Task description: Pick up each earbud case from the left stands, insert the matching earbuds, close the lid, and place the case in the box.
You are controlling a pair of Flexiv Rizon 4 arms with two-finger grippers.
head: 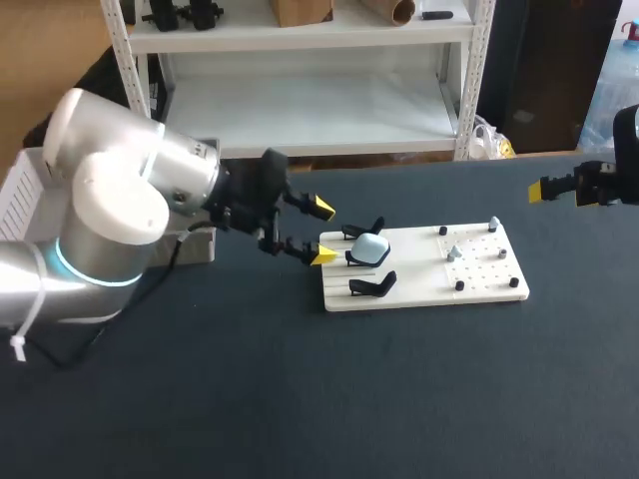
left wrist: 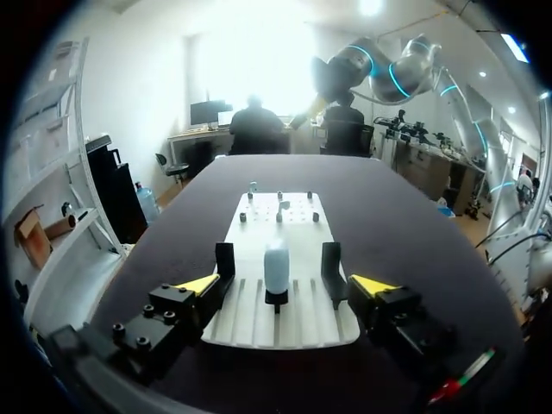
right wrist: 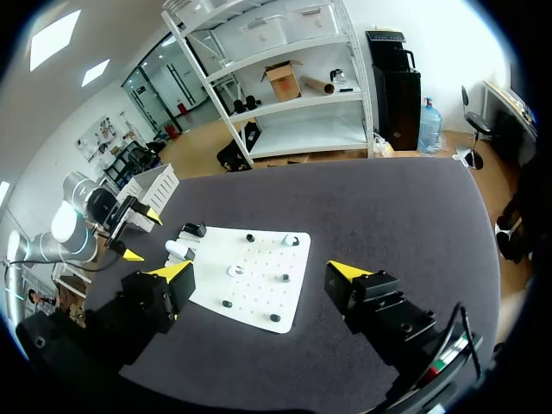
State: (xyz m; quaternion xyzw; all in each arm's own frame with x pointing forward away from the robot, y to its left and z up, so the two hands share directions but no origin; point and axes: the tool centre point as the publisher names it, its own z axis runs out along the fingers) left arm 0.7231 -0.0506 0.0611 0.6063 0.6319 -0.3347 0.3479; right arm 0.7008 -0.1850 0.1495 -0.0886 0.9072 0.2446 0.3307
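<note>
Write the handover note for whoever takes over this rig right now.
Left hand: open, empty, just short of the earbud case.
Right hand: open, empty, off past the board's far end.
The case sits on the middle stand; the other two stands are empty, and I cannot tell where their cases went.
Small pale pieces, likely earbuds, lie among the pegs.
Left to do: grasp this case, load it, close it, box it.
</note>
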